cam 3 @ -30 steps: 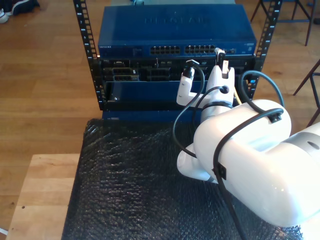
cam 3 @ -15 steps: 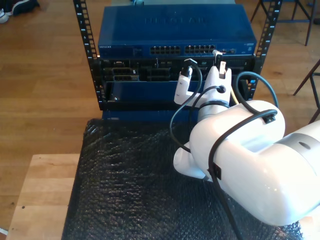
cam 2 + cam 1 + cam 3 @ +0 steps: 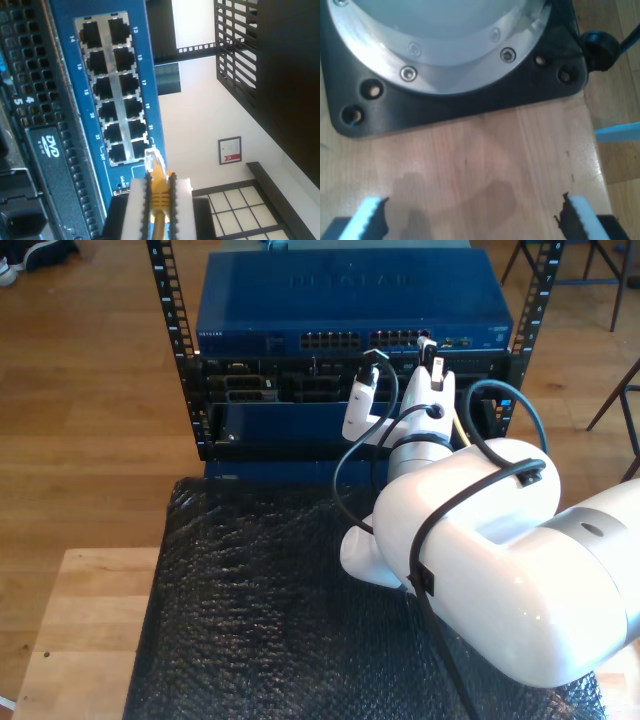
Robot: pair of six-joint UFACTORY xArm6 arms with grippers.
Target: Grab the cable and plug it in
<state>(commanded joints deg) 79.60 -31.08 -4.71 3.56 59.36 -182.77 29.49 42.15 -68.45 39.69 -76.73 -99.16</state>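
In the first wrist view, my first claw point(image 3: 472, 220) hangs wide open and empty over a bare wooden surface point(image 3: 485, 165). Its two pale-padded fingers point(image 3: 370, 215) stand well apart, with clear board between them. A black base plate point(image 3: 470, 107) carrying a bolted metal flange lies ahead on the board, and the surface's edge runs past one finger.

In the second wrist view, my second claw point(image 3: 159, 200) is clamped on the cable point(image 3: 159, 192). The yellow boot sits between the pads, and the clear plug juts past the tips, just beside the end ports of the blue switch point(image 3: 112, 90), at the panel's edge. Whether it touches is unclear.

In the exterior view, that claw point(image 3: 428, 365) reaches the switch point(image 3: 350, 300) toward the exterior view's right, within the black rack point(image 3: 170, 310). A dark mat point(image 3: 250, 610) lies open below.
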